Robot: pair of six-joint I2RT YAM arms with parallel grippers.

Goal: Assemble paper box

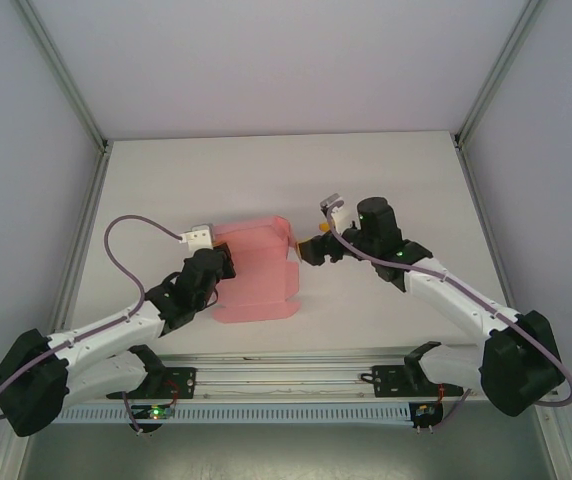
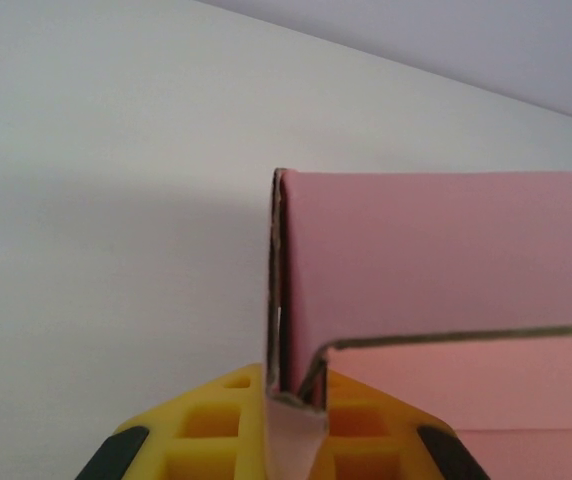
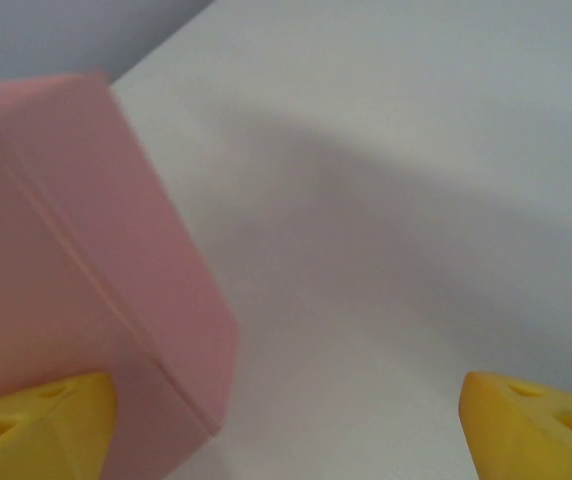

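Top: pink paper box, part-folded, lies mid worktop btwn both arms.
Left wrist: left gripper pinched shut on paper box's upright wall edge.
Right wrist: right gripper wide open, paper box just beside one finger.

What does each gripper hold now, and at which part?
The left gripper is shut on the pink paper box, pinching the edge of its raised panel. The right gripper is open near the box and holds nothing.
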